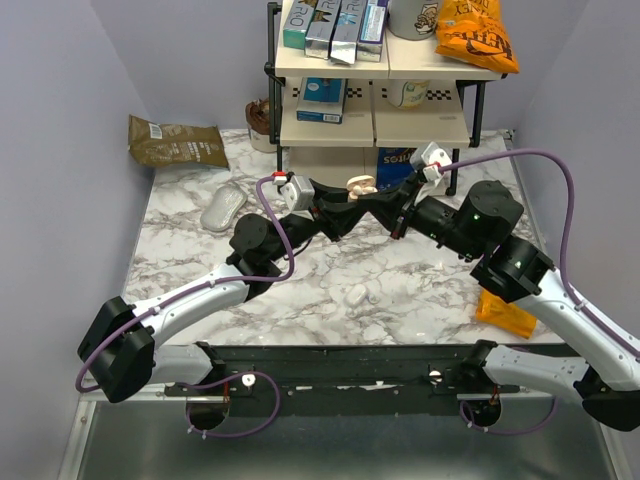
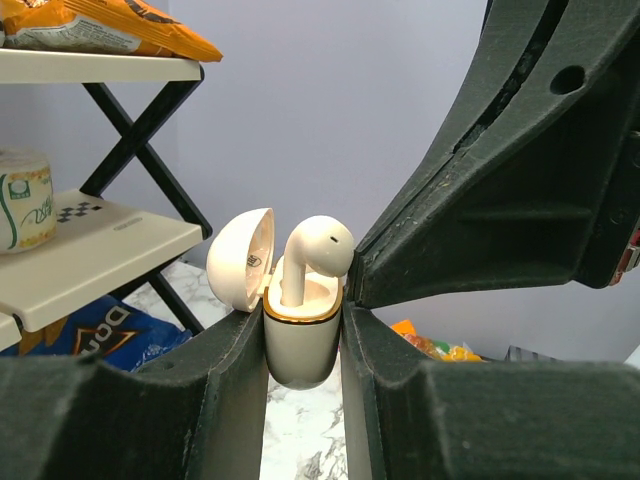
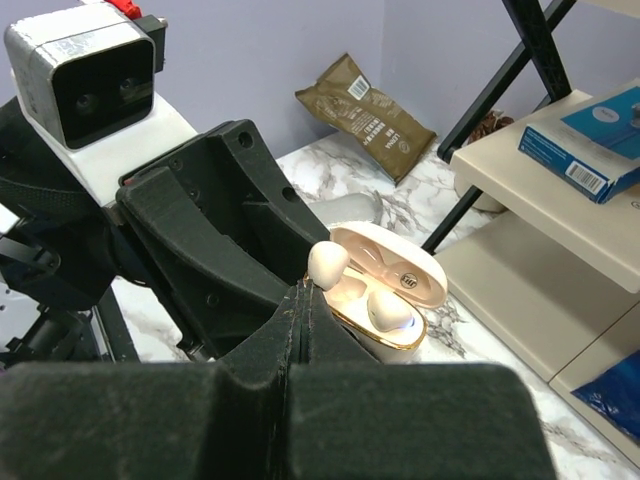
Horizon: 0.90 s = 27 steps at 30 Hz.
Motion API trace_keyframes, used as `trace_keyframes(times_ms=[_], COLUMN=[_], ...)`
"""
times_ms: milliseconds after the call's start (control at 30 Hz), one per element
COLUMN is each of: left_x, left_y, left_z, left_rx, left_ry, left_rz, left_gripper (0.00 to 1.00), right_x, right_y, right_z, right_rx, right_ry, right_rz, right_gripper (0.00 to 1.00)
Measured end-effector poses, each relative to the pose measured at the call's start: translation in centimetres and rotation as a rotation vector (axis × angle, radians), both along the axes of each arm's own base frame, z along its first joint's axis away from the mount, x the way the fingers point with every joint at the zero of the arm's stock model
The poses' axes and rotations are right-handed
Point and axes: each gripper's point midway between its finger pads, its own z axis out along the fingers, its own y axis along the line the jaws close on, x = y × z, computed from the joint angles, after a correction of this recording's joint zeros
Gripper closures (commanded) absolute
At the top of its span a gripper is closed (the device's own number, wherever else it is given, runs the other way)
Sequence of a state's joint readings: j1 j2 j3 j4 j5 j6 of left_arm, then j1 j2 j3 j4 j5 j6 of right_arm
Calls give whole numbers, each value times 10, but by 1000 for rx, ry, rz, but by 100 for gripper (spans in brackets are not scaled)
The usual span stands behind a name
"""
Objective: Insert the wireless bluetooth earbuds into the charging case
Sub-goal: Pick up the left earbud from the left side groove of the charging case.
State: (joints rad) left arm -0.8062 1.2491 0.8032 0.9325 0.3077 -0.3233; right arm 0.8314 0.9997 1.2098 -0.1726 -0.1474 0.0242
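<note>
At the top view's centre the charging case (image 1: 360, 184) is too small to show its contents. Lower right, the right arm (image 1: 520, 268) covers part of an orange bag (image 1: 500, 315). In the left wrist view the left gripper (image 2: 300, 312) hides the case's sides.

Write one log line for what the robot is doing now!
left gripper: shut on open case | right gripper: shut, tips at earbud | earbud: sticking up from case
</note>
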Motion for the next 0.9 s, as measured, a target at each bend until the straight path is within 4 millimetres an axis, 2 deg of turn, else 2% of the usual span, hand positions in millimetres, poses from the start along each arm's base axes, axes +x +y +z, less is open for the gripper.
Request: trace_keyframes(times_ms=[900], left_x=[0], left_y=[0], left_z=[-1], left_rx=[0], left_ry=[3], left_rz=[-1], left_gripper=[100], right_x=[6], right_y=[0], right_z=[9], right_rx=[10], right_ry=[-8], right_rz=[-28], right_gripper=[99])
